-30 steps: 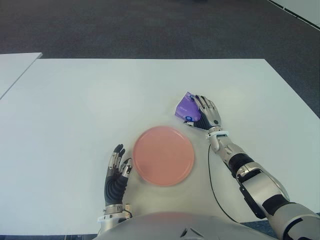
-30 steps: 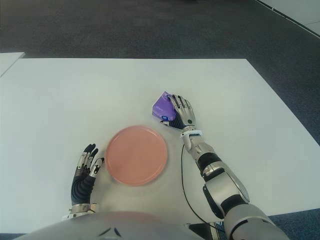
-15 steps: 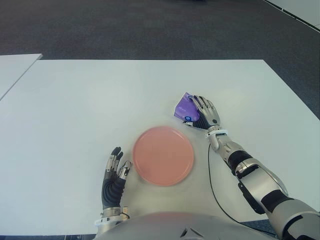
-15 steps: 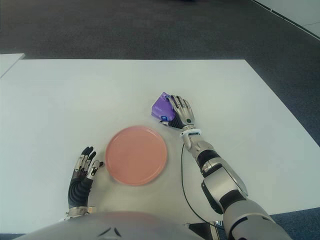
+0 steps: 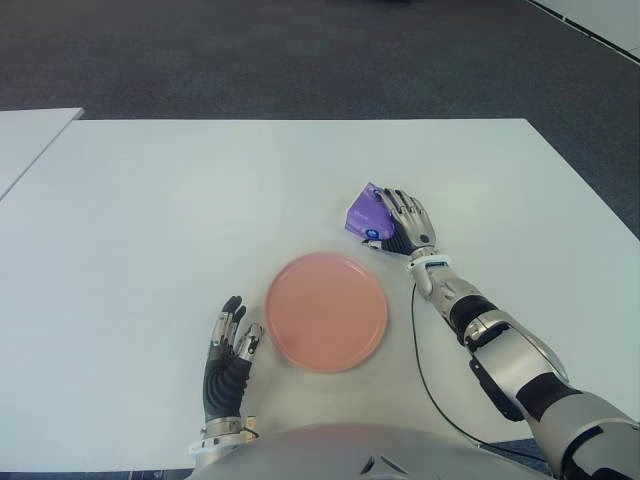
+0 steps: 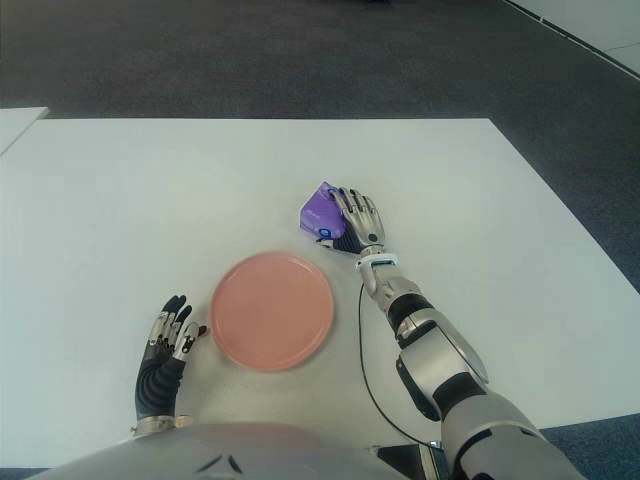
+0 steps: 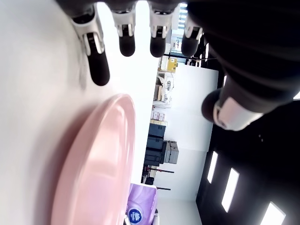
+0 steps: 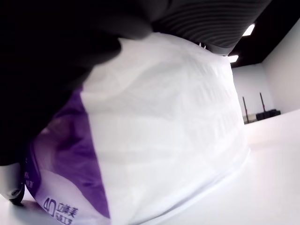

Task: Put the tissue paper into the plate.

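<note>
Right hand (image 5: pixel 407 222) grips the tissue pack (image 5: pixel 362 214) beyond the plate (image 5: pixel 326 311), bare table (image 5: pixel 150 220) all round. Left hand (image 5: pixel 228 352) lies open, drawn back slightly.

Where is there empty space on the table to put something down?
The white table is bare over its whole far half and its left side. The pink plate is empty too. It gets crowded only near the robot: the left hand shows just left of the plate, and the right hand covers the purple tissue pack just beyond the plate's right edge.
</note>
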